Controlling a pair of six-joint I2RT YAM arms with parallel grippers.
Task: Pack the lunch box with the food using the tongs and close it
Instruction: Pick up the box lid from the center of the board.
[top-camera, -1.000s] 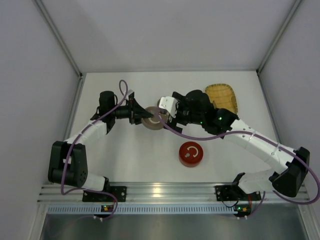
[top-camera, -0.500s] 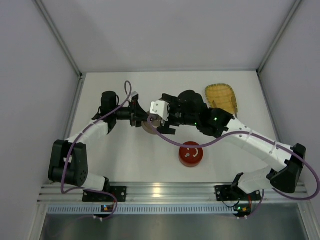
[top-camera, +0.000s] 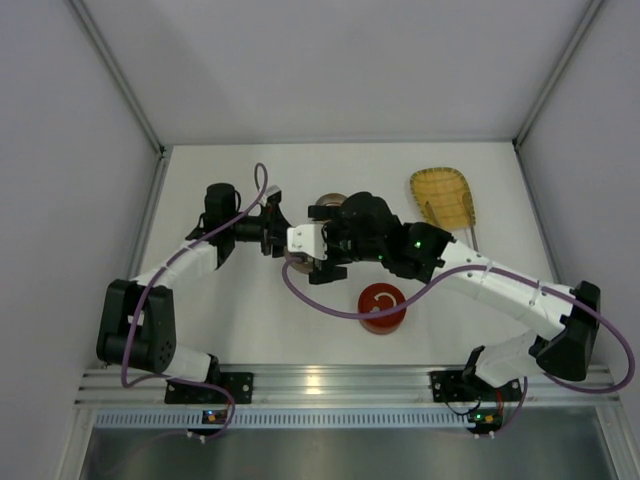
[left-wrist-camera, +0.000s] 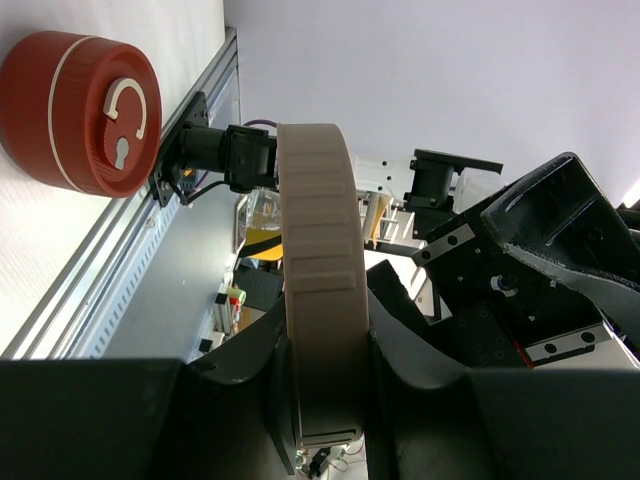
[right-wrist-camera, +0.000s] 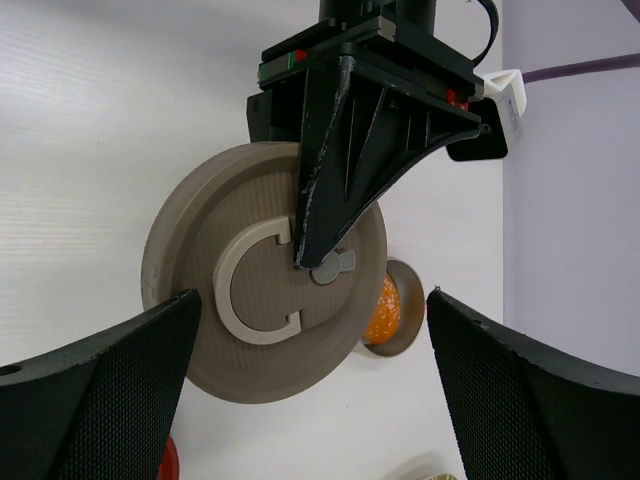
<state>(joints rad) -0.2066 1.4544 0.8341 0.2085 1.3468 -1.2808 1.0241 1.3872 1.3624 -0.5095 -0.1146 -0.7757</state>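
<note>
A: Step reads as a lid handover. How to do it well?
B: Centre the right gripper (right-wrist-camera: 312, 385) on the rim of the beige lid (right-wrist-camera: 265, 300); clamp square before the left gripper (left-wrist-camera: 322, 385) lets go.
A: Jaws?
B: Right wide open, empty, lid just ahead between its fingers (right-wrist-camera: 105, 400). Left pinched on the lid, held on edge. Orange food (right-wrist-camera: 383, 308) in a small tin (right-wrist-camera: 398, 340) just beyond.

We have two arms in white shells with black joints, the left arm (top-camera: 185, 262) and the right arm (top-camera: 500, 290). A purple cable (right-wrist-camera: 590, 66) trails behind each gripper. The right gripper (right-wrist-camera: 320, 400) carries broad black fingers (right-wrist-camera: 90, 400) with a fine mesh texture. The left gripper (top-camera: 275, 235) is smooth matte black, with small red marks (right-wrist-camera: 298, 55) at its base. Green lights (top-camera: 418, 243) glow just behind the right gripper.
</note>
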